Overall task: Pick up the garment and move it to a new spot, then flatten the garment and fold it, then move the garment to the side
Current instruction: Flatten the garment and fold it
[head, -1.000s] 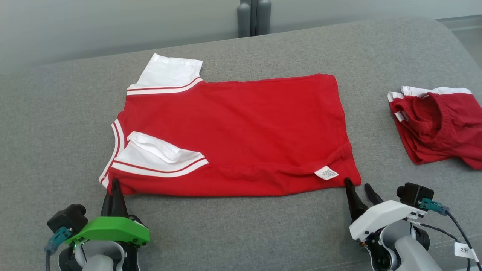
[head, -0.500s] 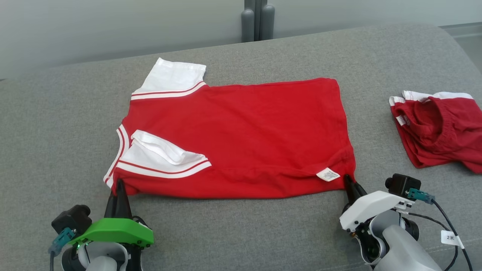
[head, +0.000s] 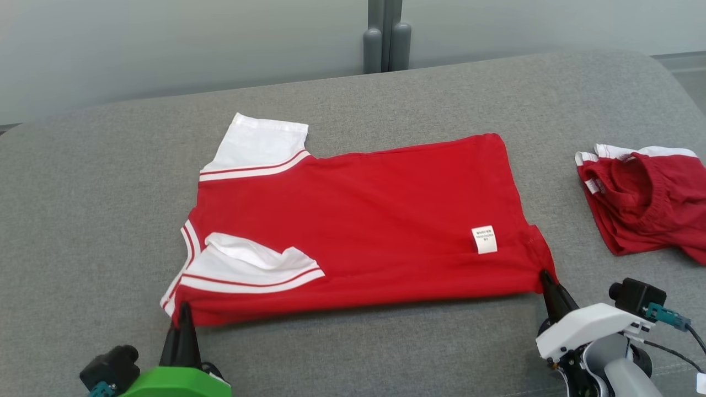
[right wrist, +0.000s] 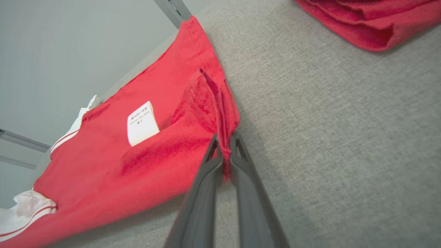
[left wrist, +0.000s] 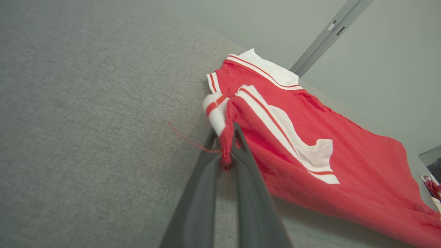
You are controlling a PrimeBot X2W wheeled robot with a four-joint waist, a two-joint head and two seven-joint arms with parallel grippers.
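- You have one grey cushion (head: 83, 220) under everything; it carries two garments.
- The shirt (head: 375, 220), red with two white sleeves, lies spread at the middle of the cushion. Its collar is to your left and its hem to your right. The near sleeve is folded in over the body, and the near edge is raised slightly off the cushion.
- One other red garment (head: 645, 204) sits bunched well apart at the far right.
- Two grippers are working. The left gripper (head: 185, 320) has its jaws pinched on the near shoulder corner, and the right gripper (head: 547, 278) has its jaws pinched on the near hem corner.
- One white label (head: 485, 239) shows near the hem.
- This looks like the flattening step. Next, you likely let go of both corners about where they are, leaving the shirt spread flat.
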